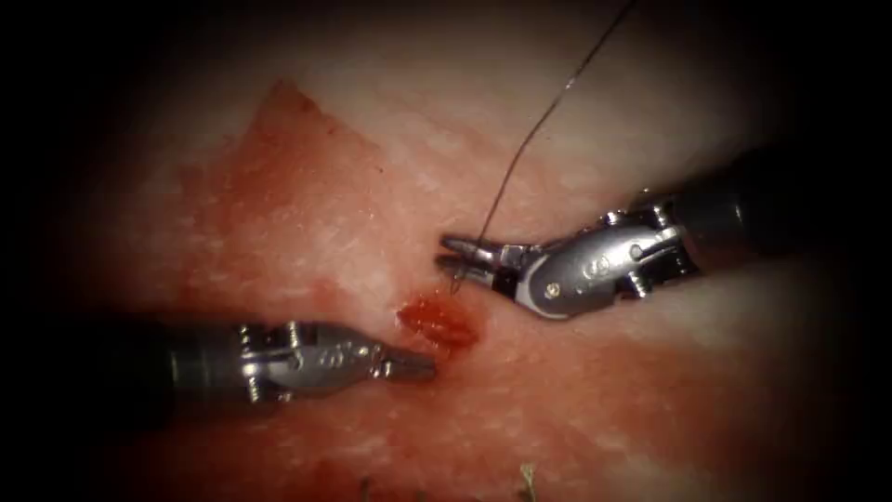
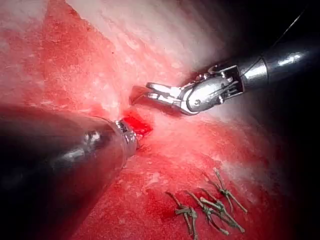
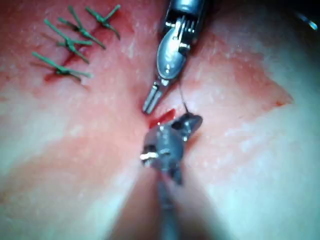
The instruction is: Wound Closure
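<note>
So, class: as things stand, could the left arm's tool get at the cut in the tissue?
Probably yes. The left arm's tool lies with shut, empty jaws just left of the cut, with bare tissue between. The right arm's tool grips the thread above the cut, not across that path.

the tissue (image 1: 307, 204) carries a small red cut (image 1: 439, 321) near its middle, red fluid (image 1: 279, 186) spread around it, and green cut ends of thread (image 2: 207, 207) some way off from it.
</note>
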Robot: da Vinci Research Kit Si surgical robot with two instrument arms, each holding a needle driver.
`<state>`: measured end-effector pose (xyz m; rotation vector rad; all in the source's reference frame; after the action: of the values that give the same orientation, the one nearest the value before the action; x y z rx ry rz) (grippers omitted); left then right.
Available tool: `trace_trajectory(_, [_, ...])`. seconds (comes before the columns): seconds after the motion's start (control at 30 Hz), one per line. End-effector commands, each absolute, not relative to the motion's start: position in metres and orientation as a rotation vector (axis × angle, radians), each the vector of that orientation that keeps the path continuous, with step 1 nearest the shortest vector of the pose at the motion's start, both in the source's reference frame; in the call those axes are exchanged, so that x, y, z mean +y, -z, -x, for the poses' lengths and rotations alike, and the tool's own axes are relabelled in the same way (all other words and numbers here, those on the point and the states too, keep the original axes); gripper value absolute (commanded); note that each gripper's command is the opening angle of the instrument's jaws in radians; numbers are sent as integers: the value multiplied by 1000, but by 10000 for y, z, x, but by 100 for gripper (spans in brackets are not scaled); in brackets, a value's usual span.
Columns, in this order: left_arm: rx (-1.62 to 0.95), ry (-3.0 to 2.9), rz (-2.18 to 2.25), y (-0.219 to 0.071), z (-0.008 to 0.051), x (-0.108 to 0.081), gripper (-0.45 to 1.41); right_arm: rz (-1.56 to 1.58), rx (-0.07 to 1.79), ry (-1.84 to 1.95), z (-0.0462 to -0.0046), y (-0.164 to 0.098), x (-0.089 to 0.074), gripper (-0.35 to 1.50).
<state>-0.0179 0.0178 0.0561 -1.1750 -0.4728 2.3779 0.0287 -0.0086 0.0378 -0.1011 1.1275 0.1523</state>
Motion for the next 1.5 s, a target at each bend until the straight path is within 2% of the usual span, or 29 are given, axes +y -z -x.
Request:
trace_trajectory(0.03, [-477, -2377, 1173, -566, 184, 174, -30, 96, 1126, -157, -290, -384, -93, -35])
trace_trajectory(0.97, [-483, -2384, 1165, -566, 182, 173, -32, -18, 1166, -327, -275, -379, -72, -35])
trace_trajectory(1.23, [-486, -2387, 1163, -566, 181, 173, -32, -186, 1215, -367, -289, -395, -67, -35])
trace_trajectory(1.5, [-486, -2387, 1163, -566, 181, 173, -32, -162, 1234, -522, -291, -406, -84, -35])
